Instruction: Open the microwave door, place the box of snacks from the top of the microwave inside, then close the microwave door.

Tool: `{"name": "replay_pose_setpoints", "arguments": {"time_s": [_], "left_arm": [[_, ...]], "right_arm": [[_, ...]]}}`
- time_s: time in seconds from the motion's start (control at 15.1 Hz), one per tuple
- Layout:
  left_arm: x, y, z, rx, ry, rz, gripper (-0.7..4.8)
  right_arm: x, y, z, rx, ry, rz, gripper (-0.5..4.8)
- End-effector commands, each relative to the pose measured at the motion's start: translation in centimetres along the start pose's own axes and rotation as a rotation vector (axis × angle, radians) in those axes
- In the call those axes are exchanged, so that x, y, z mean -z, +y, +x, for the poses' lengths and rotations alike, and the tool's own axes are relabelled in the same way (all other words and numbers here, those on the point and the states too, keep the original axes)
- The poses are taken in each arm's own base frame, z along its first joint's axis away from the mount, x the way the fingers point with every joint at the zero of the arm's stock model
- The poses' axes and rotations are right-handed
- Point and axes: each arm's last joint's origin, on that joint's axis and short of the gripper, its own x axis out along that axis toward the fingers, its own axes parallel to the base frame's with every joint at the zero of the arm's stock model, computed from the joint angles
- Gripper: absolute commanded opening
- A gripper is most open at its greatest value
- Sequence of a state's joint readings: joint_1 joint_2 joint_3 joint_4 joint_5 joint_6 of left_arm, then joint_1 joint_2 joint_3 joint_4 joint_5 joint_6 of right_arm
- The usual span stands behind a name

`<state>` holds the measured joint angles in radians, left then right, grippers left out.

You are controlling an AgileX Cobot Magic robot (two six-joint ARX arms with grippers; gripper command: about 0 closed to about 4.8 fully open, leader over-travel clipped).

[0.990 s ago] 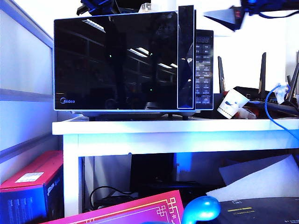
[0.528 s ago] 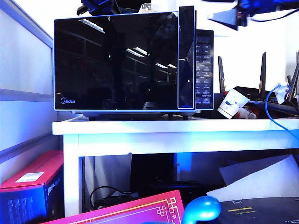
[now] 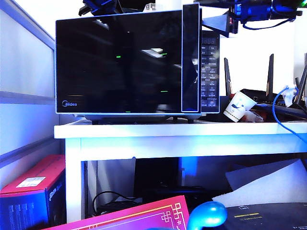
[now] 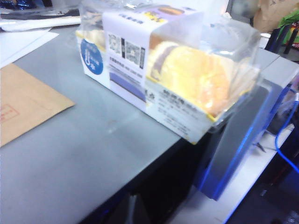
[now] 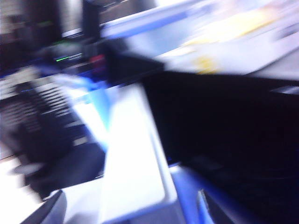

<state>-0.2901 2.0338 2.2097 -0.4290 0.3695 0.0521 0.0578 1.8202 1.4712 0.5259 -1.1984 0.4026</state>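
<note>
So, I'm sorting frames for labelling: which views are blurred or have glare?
Right wrist view: heavy motion smear, nothing crisp. Left wrist view: the box of snacks is slightly soft but readable. Exterior view: sharp, blue-tinted, with reflections on the microwave door and a blown-out background.

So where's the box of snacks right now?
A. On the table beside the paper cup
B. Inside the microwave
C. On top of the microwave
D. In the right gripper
C: the left wrist view shows the box of snacks resting on the microwave top.
</note>
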Motion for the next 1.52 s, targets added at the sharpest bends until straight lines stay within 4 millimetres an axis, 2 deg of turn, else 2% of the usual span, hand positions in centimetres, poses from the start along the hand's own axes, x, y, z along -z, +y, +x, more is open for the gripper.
{"name": "replay_pose_setpoints", "arguments": {"time_s": [0.07,0.33,0.66,1.19,1.52], "left_arm": [[-0.6,-0.3,-0.6,0.023,-0.012,-0.049,-0.06],[-2.6,-1.1,-2.9,0.029,-0.079,-0.04,-0.06],[-3.9,-1.8,-4.6,0.037,-0.106,-0.047,-0.06],[-4.9,-2.8,-6.9,0.043,-0.096,-0.049,-0.06],[-5.4,-3.1,-7.9,0.042,-0.11,-0.043,-0.06]], "right_arm": [[0.4,0.2,0.2,-0.116,0.058,0.094,3.64],[-0.8,1.5,-0.1,-0.178,0.074,0.117,3.64],[-2.4,3.8,0.2,-0.245,0.101,0.136,3.56],[-1.3,6.3,4.6,-0.384,0.165,0.194,3.54],[-1.0,7.6,6.4,-0.426,0.174,0.195,3.53]]}}
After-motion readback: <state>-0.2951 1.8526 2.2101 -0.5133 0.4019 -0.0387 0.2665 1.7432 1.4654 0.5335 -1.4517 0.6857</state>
